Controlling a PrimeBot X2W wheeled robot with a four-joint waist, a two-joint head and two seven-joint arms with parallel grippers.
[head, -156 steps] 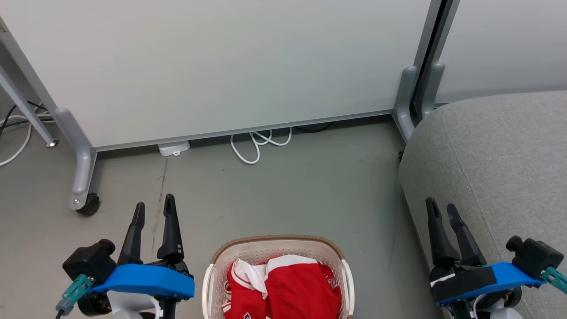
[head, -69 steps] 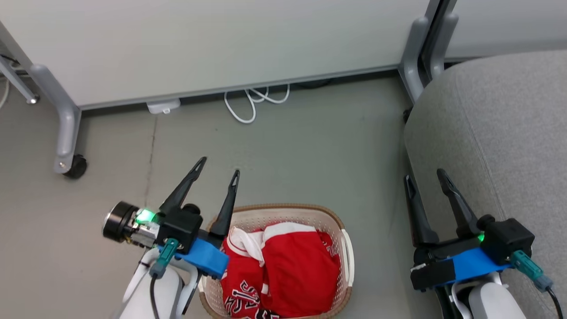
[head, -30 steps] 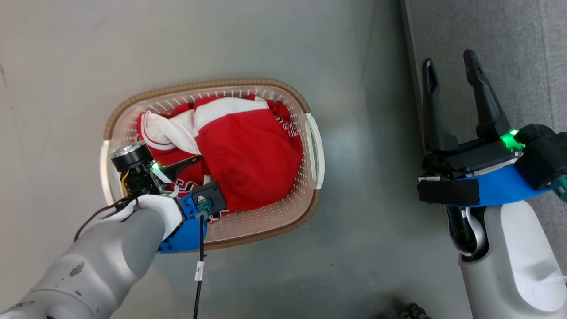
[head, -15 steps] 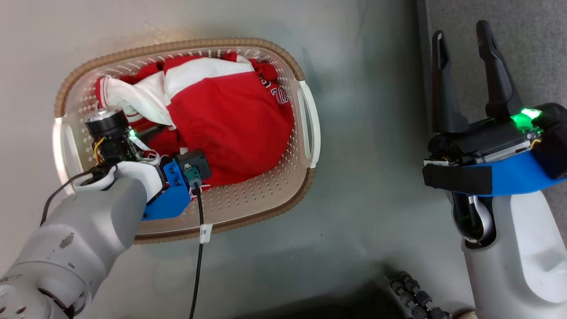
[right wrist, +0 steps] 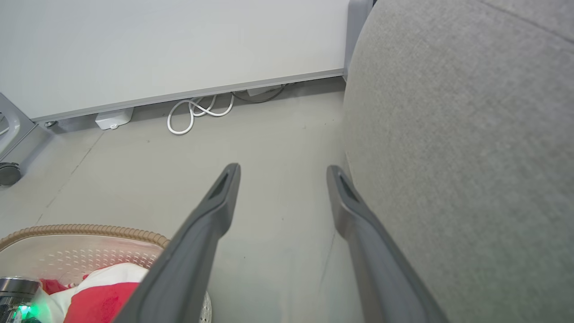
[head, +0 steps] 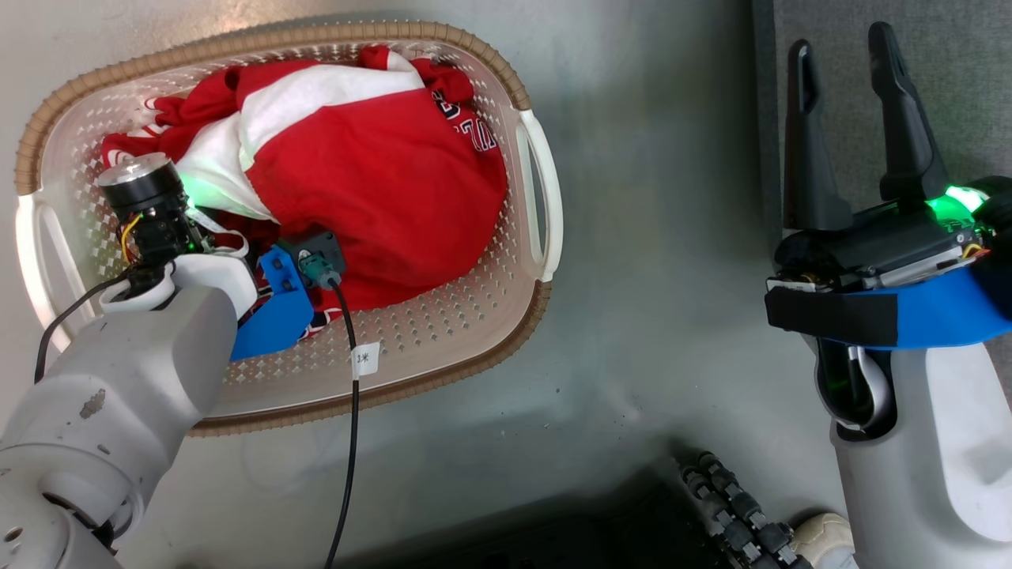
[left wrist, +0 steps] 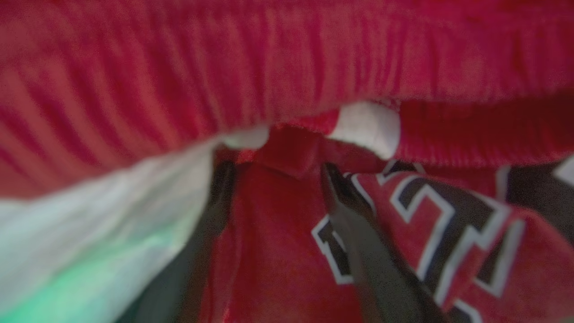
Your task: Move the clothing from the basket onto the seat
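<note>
The cream basket [head: 474, 371] with a brown rim stands on the floor, full of the red and white clothing [head: 379, 174]. My left arm [head: 158, 348] reaches down into it, and the fingers are buried under the fabric in the head view. In the left wrist view my left gripper [left wrist: 276, 170] is open, its two dark fingers pushed into red clothing [left wrist: 287, 67] with black-and-white lettering; fabric lies between them. My right gripper [head: 840, 43] hangs open and empty at the edge of the grey seat [head: 964, 79]. The right wrist view shows that gripper [right wrist: 282, 170] beside the seat [right wrist: 448, 134], the basket [right wrist: 89, 231] at lower left.
A black cable [head: 348, 442] trails from my left wrist over the basket's near rim. Bare grey floor [head: 648, 237] separates basket and seat. A white panel wall [right wrist: 157, 45], a coiled white cord [right wrist: 197, 112] and a castor [right wrist: 6, 172] lie beyond. A black ribbed hose [head: 735, 506] sits near my base.
The head camera has tipped down, so the basket slid up and left in view. My left gripper went from above the basket's left rim down into the clothing. The right gripper stayed open.
</note>
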